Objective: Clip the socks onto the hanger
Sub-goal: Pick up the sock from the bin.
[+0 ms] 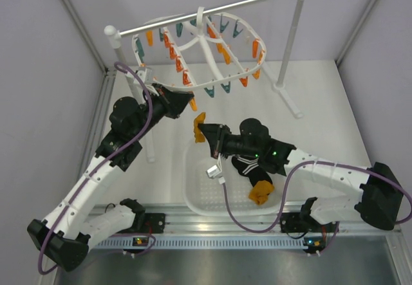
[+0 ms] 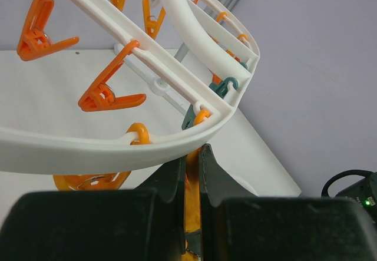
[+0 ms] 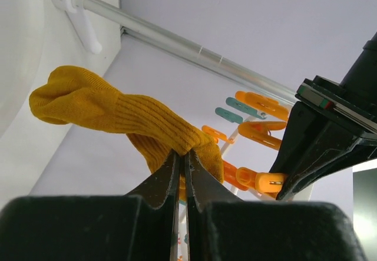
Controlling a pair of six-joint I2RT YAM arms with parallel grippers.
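- Top external: white tabletop (image 1: pixel 322 121), pale grey walls (image 1: pixel 51 40) around.
- Left pincer (image 2: pixel 192 154) pinches an orange clothespin (image 3: pixel 266 182) under the hanger (image 2: pixel 88 152) rim.
- Right pincer (image 3: pixel 181 158) clamps a mustard sock (image 3: pixel 106 111) just beside it.

The sock (image 3: pixel 112 111) pinched in my right tool (image 3: pixel 183 155) is ribbed knit cloth, soft and matt. My tool's fingers (image 3: pixel 159 184) look like matt black plastic, slightly grainy. The hanger (image 2: pixel 88 152) is smooth white plastic with a light sheen. Its pegs (image 2: pixel 112 96) are glossy orange and teal plastic. The rod (image 3: pixel 194 52) is brushed metal. The bench (image 1: pixel 328 105) is matt white.
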